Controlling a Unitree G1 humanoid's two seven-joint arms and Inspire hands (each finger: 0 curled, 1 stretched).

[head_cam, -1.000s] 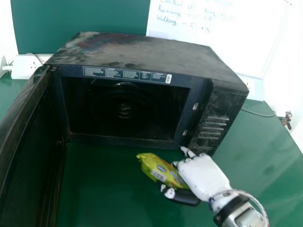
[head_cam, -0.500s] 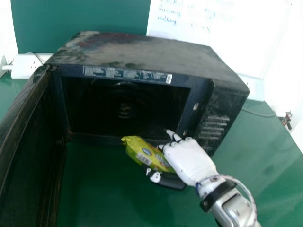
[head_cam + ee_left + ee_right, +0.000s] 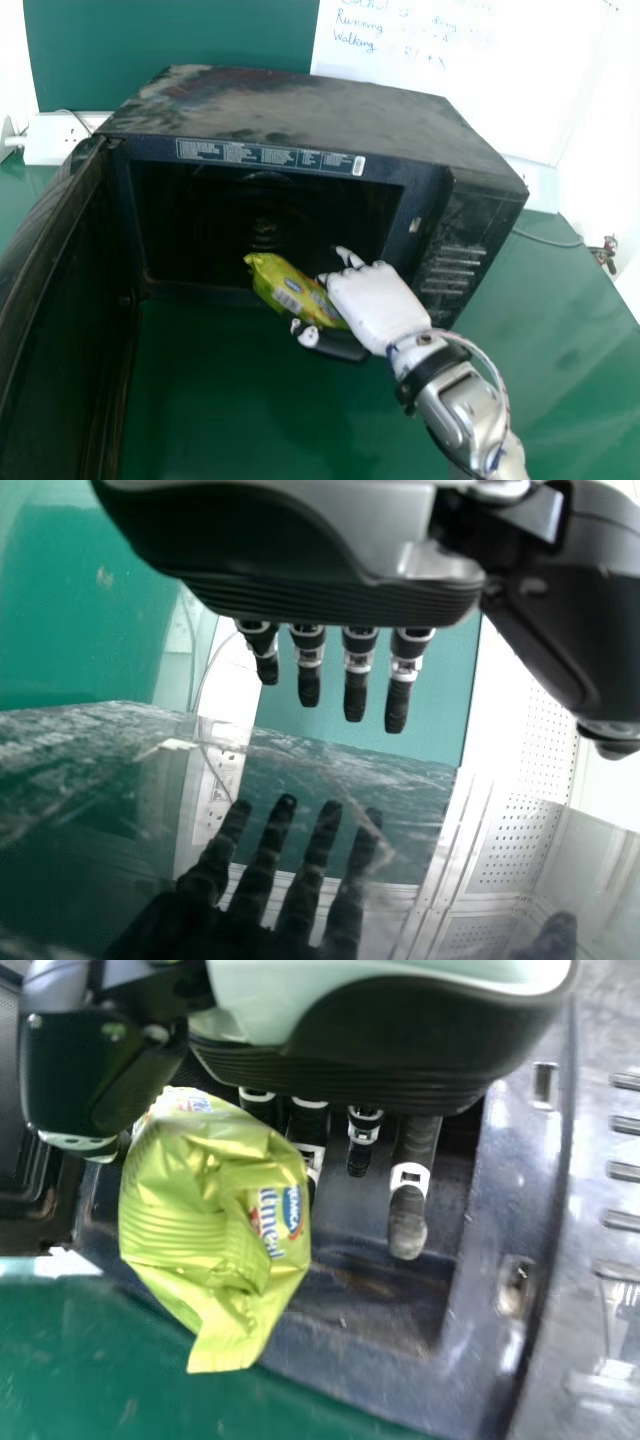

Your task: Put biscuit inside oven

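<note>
In the head view my right hand holds the yellow-green biscuit packet between thumb and fingers, just before the lower edge of the oven opening. The black oven has its door swung wide on the left. The right wrist view has the packet pinched by my right hand, one finger standing out straighter beside it, with the oven's frame behind. My left hand has its fingers straight in the left wrist view, above a glossy dark surface that mirrors them.
The green table lies under and before the oven. A whiteboard stands behind, a white socket box is at the back left, and a cable runs along the table on the right.
My right hand has moved left and forward with the packet, from near the oven's front right corner to the opening. The oven and its door have not moved.
</note>
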